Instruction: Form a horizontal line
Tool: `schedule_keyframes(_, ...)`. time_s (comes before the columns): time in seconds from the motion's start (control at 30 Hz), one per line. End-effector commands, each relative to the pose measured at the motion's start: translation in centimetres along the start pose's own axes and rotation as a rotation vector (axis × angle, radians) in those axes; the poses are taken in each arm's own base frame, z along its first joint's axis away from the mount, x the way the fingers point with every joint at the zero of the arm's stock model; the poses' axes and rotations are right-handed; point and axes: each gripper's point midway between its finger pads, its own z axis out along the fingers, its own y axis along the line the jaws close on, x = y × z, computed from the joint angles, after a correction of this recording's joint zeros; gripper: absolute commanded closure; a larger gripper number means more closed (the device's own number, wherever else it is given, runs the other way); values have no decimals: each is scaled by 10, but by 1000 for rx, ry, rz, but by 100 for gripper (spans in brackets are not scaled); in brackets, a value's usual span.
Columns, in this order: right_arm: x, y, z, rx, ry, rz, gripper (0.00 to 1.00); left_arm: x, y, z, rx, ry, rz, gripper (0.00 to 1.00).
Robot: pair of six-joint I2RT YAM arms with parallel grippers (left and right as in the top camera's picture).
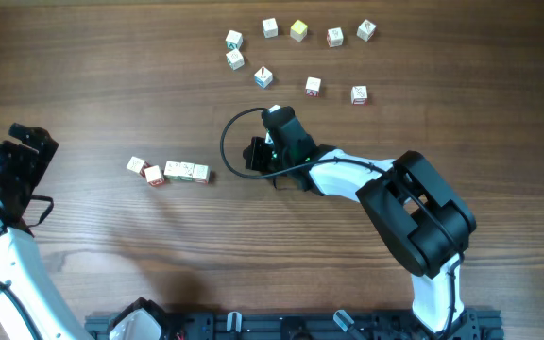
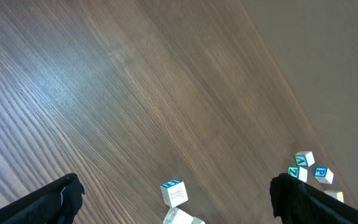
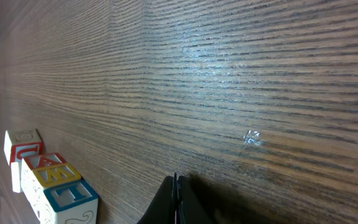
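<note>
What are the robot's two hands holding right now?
Nothing. The left gripper is wide open, and the right gripper is shut with nothing between its fingers.

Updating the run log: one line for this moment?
horizontal line: five cubes, end cube offset | left hand: open, empty | right hand: shut, empty

Perhaps nine loose cubes (image 1: 313, 87) lie behind the horizontal line (image 1: 175, 172).
</note>
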Motion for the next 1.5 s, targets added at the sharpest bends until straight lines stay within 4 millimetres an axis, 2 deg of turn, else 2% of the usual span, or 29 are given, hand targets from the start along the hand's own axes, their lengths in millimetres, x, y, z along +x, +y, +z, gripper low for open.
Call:
schedule_keyframes(0.0, 16, -25, 7, 70, 36, 28, 96, 15, -9, -1, 48, 74, -4, 0)
schedule_keyframes(0.1, 14, -24, 7, 68, 27, 27, 96, 60, -16, 2, 82, 260, 137, 0)
schedule_keyframes(0.17, 14, -25, 7, 69, 26, 27, 96, 87, -10, 6, 49, 365, 184, 0)
schedule_keyframes(0.23, 14, -25, 7, 69, 26, 27, 96, 105, -1, 14, 1, 430, 198, 0)
schedule_keyframes(0.27, 14, -25, 7, 69, 26, 26, 96, 114, 3, 18, -25, 460, 208, 8)
schedule_keyframes(0.3, 14, -25, 7, 69, 26, 26, 96, 122, 10, 23, -55, 492, 227, 27)
schedule_keyframes(0.33, 14, -25, 7, 70, 27, 24, 96, 129, 15, 27, -78, 518, 239, 65)
schedule_keyframes(0.4, 14, -25, 7, 70, 27, 24, 96, 142, 26, 36, -126, 572, 244, 96)
schedule_keyframes(0.53, 13, -25, 7, 73, 25, 24, 96, 152, 33, 45, -143, 623, 242, 96)
schedule_keyframes(0.77, 13, -25, 7, 73, 24, 24, 96, 164, 42, 63, -124, 707, 355, 96)
schedule_keyframes(0.93, 12, -27, 7, 79, 18, 24, 96, 179, 32, 79, -67, 751, 473, 96)
schedule_keyframes(1.07, 11, -28, 7, 86, 10, 24, 96, 205, 14, 81, 10, 805, 647, 96)
schedule_keyframes(1.13, 11, -28, 7, 89, 8, 23, 96, 215, 11, 80, 8, 821, 737, 96)
schedule_keyframes(1.3, 11, -28, 7, 89, 9, 23, 95, 226, 18, 84, -66, 815, 858, 96)
schedule_keyframes(1.47, 11, -29, 7, 94, 8, 24, 95, 238, 25, 89, -60, 816, 873, 96)
